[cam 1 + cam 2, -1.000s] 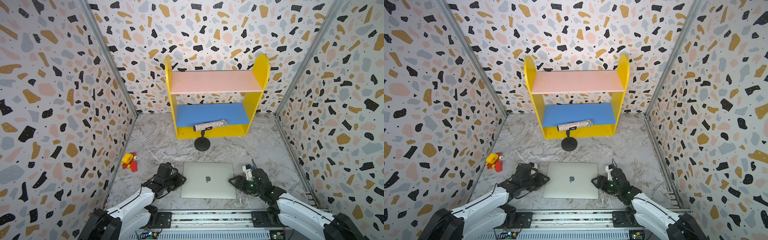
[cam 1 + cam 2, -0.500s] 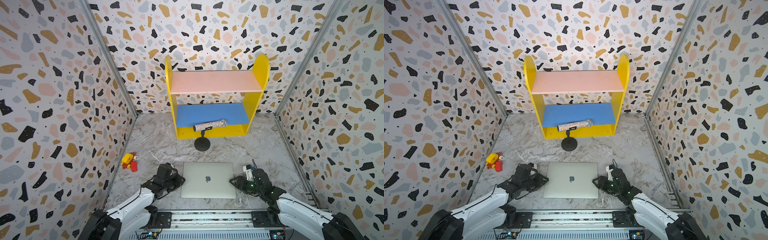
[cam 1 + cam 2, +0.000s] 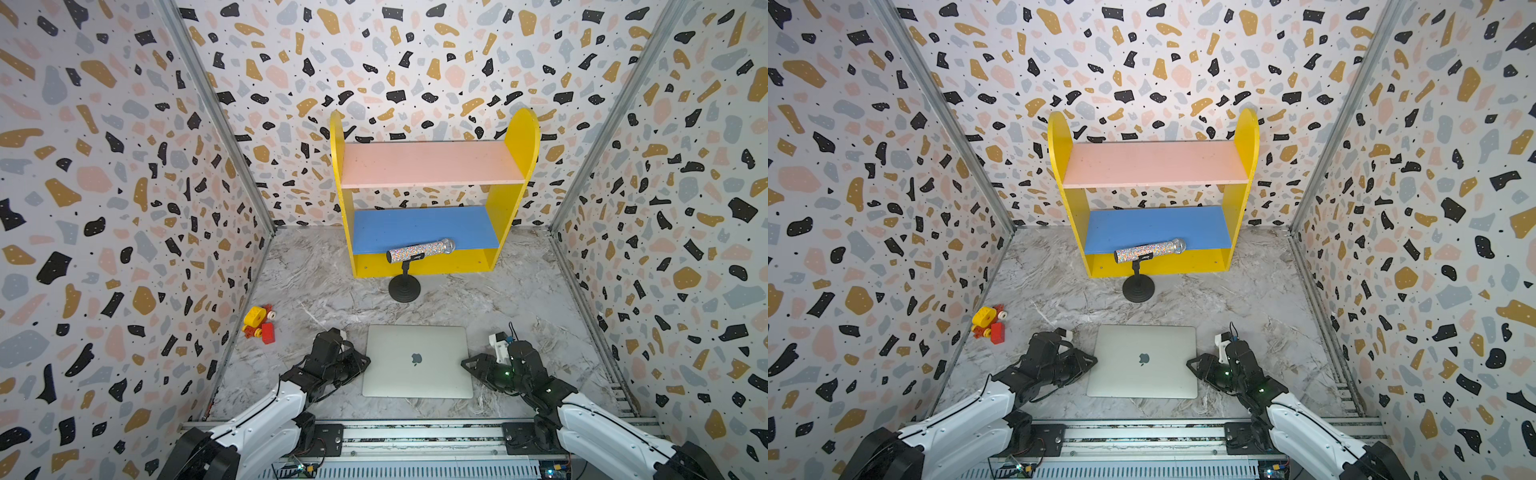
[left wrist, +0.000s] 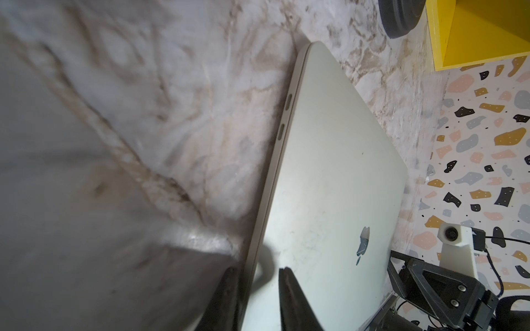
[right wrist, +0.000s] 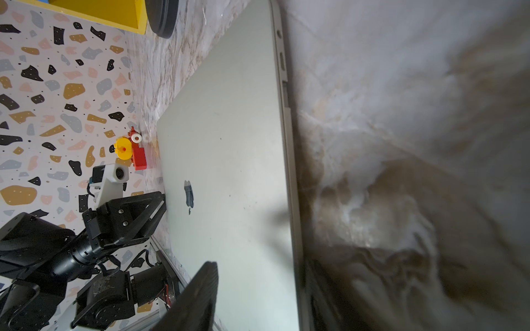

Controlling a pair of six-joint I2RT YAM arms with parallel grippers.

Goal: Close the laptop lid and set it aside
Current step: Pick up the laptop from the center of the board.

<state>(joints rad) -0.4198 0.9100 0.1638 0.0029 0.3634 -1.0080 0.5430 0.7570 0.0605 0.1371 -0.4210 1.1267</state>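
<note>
Up front by the rail: the laptop lies flat on the marble tabletop, square to the rail in both top views.
Top face: the laptop lid is down flush on the base, with its silver back and apple logo facing up.
On my left: the left claw is turned on its side at the laptop's left edge. In the left wrist view I see one finger over the lid and the other low by the tabletop, just beside the edge. Only a narrow gap separates them.
Left grip: I cannot tell whether those fingers pinch the laptop or only bracket its edge.
On my right: the right claw sits at the laptop's right edge with its jaws parted wider. In the right wrist view the upper finger is over the lid, with a broad strip of lid showing between it and the edge. The lower one is just a dark blur down by the tabletop. As far as I can see, it has hold of nothing.
Behind the laptop: a glittery microphone rests on a black stand, apart from the laptop and just in front of the yellow shelf.
By the left wall: red and yellow toy blocks sit near the left claw, not touching it.
</note>
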